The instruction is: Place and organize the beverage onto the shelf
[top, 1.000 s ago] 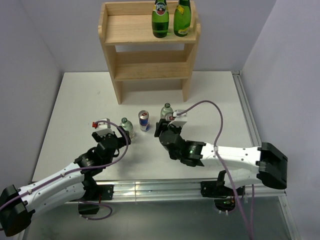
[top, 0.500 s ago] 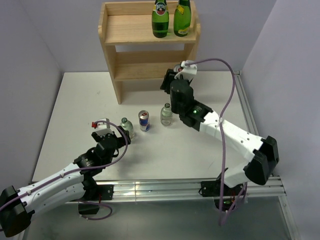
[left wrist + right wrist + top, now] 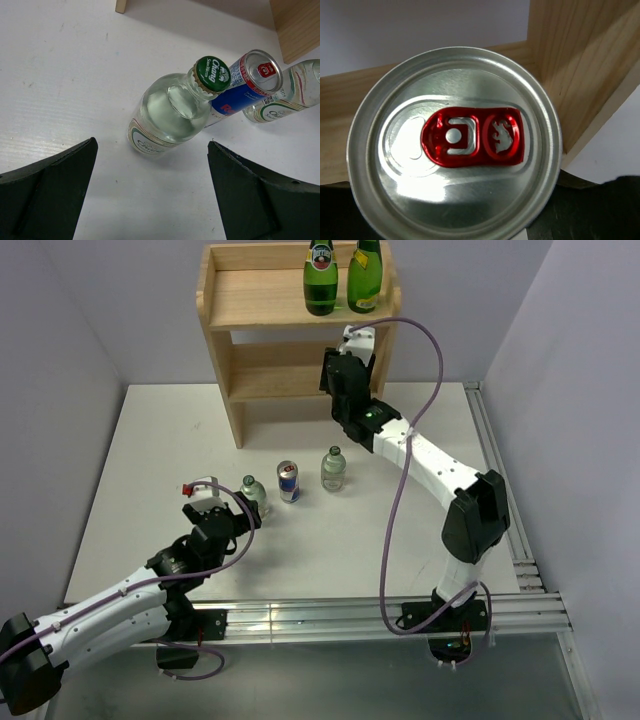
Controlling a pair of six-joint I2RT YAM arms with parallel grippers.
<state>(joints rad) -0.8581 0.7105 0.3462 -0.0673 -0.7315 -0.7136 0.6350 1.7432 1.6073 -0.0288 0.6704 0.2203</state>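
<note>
Shelf [image 3: 255,298]: seen from above, it stood at the far side of the table [image 3: 160,440], with two tiers of light wood.
Green bottles [image 3: 320,280]: two stood upright, side by side at the right end of the top tier.
Left clear bottle [image 3: 251,493]: it stood upright on the table, well in front of the shelf.
Table can [image 3: 288,481]: it stood upright just right of that bottle.
Right clear bottle [image 3: 333,469]: it stood upright just right of the table can.
Right gripper [image 3: 340,370]: it was stretched out to the right end of the lower tier, and the wrist hid its load from above.
Left gripper [image 3: 232,508]: it sat low over the table, just beside the left clear bottle.
Left wrist view: the jaws were spread wide and gripped nothing. The left clear bottle, green-capped, stood ahead between the fingers and apart from both. The table can was close behind it and the right clear bottle was beyond that. The shelf's feet showed at the top edge.
Right wrist view: the held can [image 3: 455,145] filled the frame, with a silver top and a red tab. The gripper was closed on its body, with dark fingers at the lower edge.
Shelf behind the held can: there was an upright post on the right and a board on the left. Whether the can rested on a tier could not be told.
</note>
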